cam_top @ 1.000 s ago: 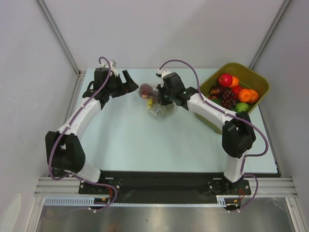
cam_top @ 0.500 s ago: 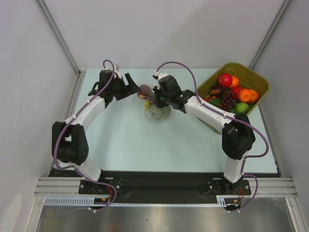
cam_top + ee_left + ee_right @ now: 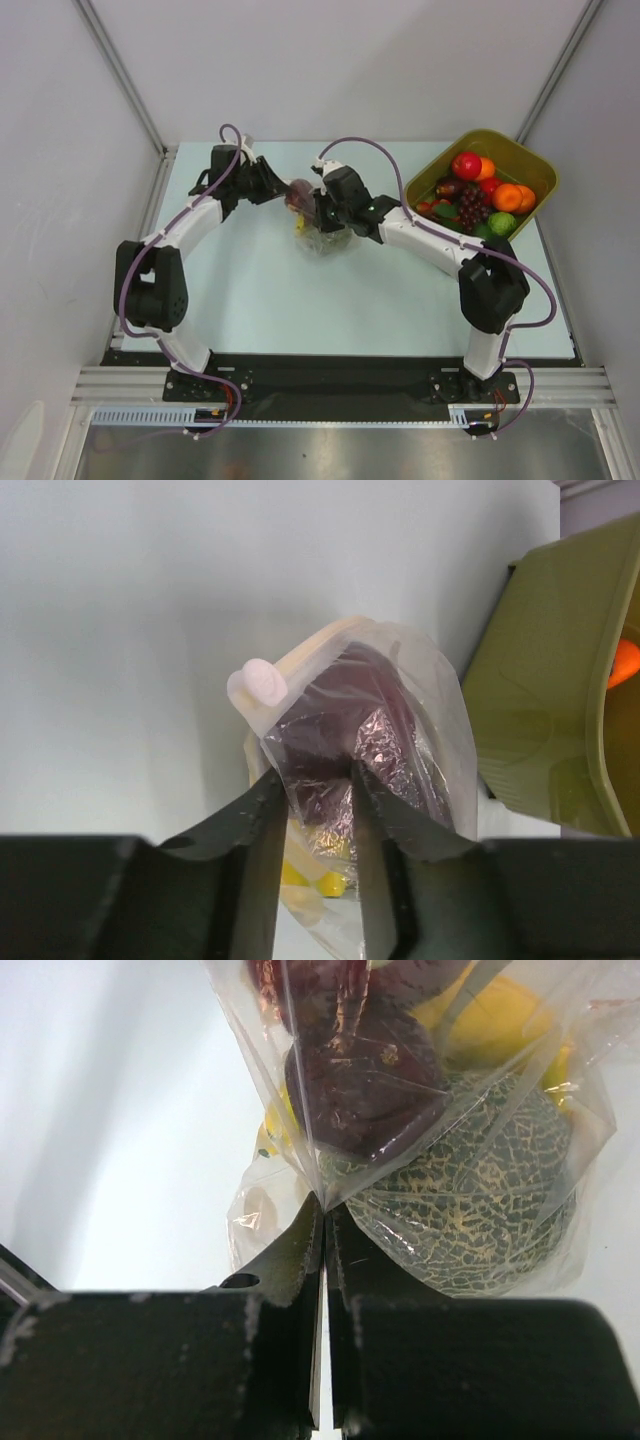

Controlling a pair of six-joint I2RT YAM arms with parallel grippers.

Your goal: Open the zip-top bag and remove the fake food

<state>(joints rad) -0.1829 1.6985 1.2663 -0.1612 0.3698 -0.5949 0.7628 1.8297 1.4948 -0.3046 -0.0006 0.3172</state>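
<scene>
Left gripper [image 3: 317,777] now reaches zip-top bag [image 3: 420,720], jaws parted | right gripper [image 3: 325,1212] clenched on it (thin, slippery) | grab by zip strip [image 3: 300,665].

The left arm [image 3: 180,235] runs from its base at 7 o'clock up to 11 o'clock. Its left claw [image 3: 315,772] is turned toward 3 o'clock, with the fingers a narrow gap apart. The right arm [image 3: 430,240] bends at 4 o'clock and reaches toward 10 o'clock, and its right claw [image 3: 322,1208] is pinched tight on film of the zip-top bag [image 3: 325,240], just beside the left claw.
</scene>
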